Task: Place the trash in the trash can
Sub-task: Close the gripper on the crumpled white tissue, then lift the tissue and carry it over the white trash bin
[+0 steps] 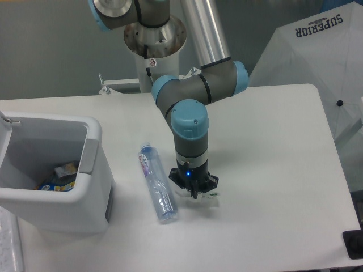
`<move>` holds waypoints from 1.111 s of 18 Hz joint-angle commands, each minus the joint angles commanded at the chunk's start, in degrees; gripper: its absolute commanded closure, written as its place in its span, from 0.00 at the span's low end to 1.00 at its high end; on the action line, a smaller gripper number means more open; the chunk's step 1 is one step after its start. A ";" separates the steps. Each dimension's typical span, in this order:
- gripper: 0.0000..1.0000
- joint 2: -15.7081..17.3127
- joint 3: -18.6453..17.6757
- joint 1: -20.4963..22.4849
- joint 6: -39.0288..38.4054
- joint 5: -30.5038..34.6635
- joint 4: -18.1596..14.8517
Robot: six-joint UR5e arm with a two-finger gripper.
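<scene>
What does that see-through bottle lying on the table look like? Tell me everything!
The bottle is slim and made of clear plastic that looks a bit crumpled. A blue, red and white label wraps its upper part. It lies flat on the white table, its length running away from the camera, between the trash can and the gripper. Only the table touches it; the gripper is beside it, apart from it.
</scene>
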 joint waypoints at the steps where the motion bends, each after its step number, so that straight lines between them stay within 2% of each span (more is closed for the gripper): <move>1: 0.87 0.00 0.70 0.00 -0.09 -0.09 0.00; 5: 0.87 0.17 3.16 0.35 -5.43 -1.14 0.00; 8: 0.87 0.61 4.92 0.79 -9.92 -4.29 0.00; 14: 0.85 6.32 10.46 5.88 -18.09 -24.41 -0.09; 16: 0.85 8.34 12.82 7.20 -23.35 -28.11 -0.09; 20: 0.85 8.96 17.66 8.96 -32.32 -32.96 -0.18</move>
